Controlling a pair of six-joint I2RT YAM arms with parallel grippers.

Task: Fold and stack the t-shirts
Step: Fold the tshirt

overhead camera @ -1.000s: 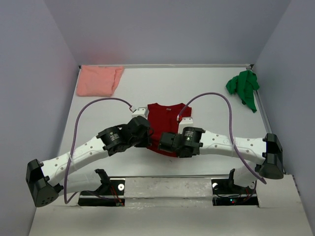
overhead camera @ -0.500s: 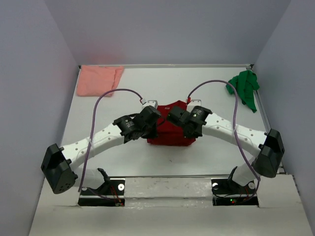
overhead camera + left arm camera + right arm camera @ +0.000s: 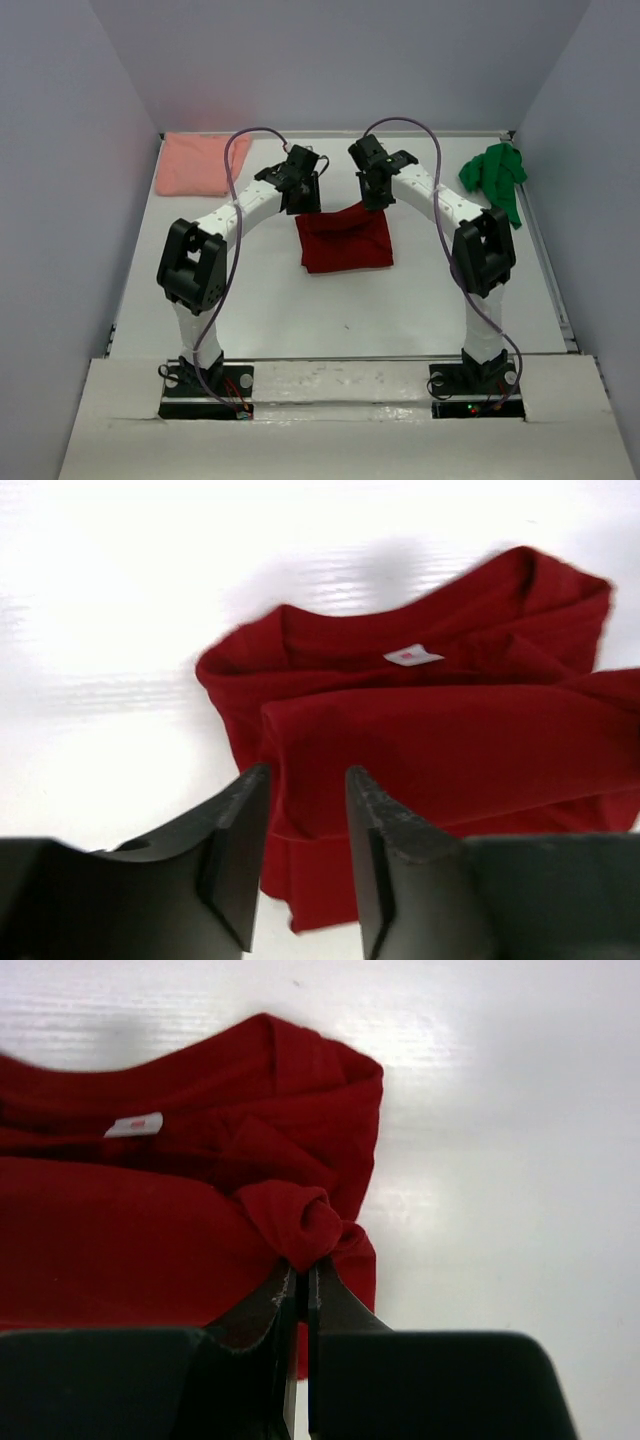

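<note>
The dark red t-shirt (image 3: 345, 238) lies folded over on itself in the middle of the table, its collar and white label (image 3: 412, 656) at the far side. In the left wrist view my left gripper (image 3: 307, 775) stands open just above the shirt (image 3: 430, 730) at its far left corner, with nothing between the fingers. My right gripper (image 3: 302, 1265) is shut on a bunched fold of the same shirt (image 3: 130, 1220) at its far right corner. From above, the left gripper (image 3: 305, 203) and the right gripper (image 3: 375, 198) hang over the shirt's far edge.
A pale salmon pink t-shirt (image 3: 195, 163) lies folded at the far left corner of the white table (image 3: 250, 290). A bright green t-shirt (image 3: 495, 178) lies crumpled at the far right. Grey walls close in the table on three sides.
Both arms swung from the near side to the far side, carrying the red shirt's near edge over itself. The left gripper opened and let go of the cloth; the right stays shut.
</note>
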